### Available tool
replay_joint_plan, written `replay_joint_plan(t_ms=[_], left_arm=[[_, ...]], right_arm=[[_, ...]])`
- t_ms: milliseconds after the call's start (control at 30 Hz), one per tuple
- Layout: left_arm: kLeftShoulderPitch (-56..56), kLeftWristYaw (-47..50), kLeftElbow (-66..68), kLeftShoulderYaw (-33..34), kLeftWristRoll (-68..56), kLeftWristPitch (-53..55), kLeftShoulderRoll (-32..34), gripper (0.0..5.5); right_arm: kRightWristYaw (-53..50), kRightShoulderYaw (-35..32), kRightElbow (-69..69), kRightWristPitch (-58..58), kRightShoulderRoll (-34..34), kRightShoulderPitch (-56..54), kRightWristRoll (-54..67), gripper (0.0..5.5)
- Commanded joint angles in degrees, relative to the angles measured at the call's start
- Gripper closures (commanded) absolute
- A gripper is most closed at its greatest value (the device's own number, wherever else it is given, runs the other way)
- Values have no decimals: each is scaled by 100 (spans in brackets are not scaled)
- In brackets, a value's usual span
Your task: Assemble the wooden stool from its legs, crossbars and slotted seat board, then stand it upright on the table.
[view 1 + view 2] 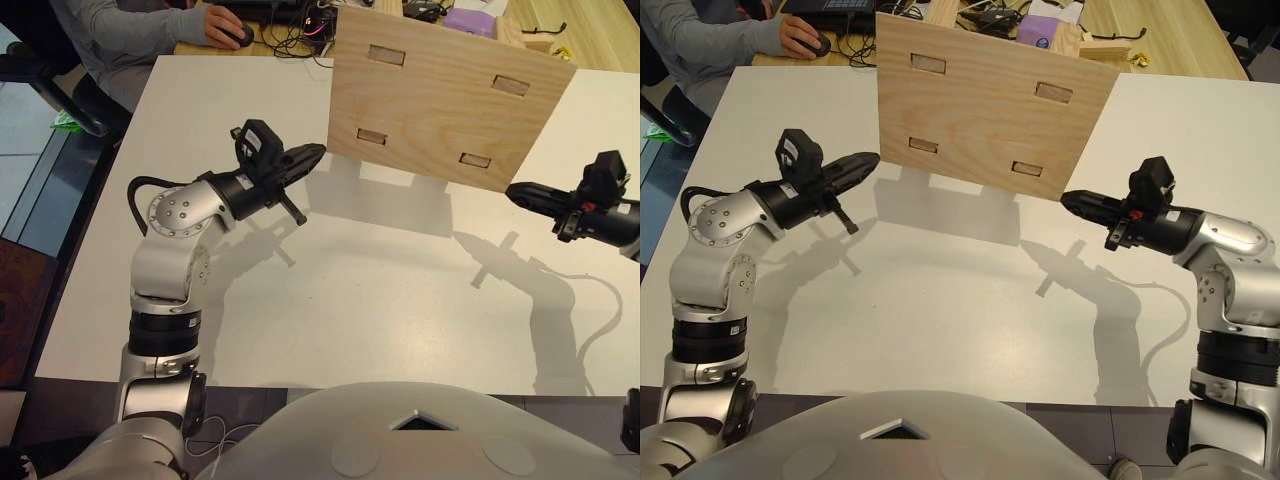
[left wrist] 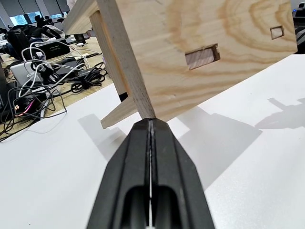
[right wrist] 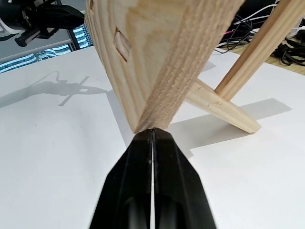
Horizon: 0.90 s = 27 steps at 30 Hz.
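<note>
Both closed — left pincer (image 1: 320,150), right pincer (image 1: 512,190) — tips at seat board (image 1: 440,100), legs (image 2: 125,62) behind in wrist views

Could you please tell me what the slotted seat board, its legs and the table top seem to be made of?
Pale rectangular slotted seat board: apparently bare, unvarnished light wood; curved grain rings show on its face and lines run along its cut edge, perhaps plies.
Slanted pale legs: seemingly the same raw wood, matte, straight-grained.
White table top: smooth matte surface, probably laminate or paint.
</note>
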Motion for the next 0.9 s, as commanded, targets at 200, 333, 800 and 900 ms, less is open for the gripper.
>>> replay_joint_plan(t_ms=[200, 333, 800, 900], left_arm=[[-459, -118, -447, -161, -747, 5, -457, 550], [-610, -1, -508, 67, -996, 89, -523, 550], [-701, 233, -565, 161, -1344, 200, -539, 550], [-721, 246, -545, 169, -1374, 197, -544, 550]], right_arm=[[69, 65, -588, 185, 283, -483, 758, 545], [-19, -12, -645, 290, 303, -539, 932, 545], [-207, -281, -702, 578, 365, -730, 1352, 545], [-249, -322, -702, 610, 379, -768, 1431, 545]])
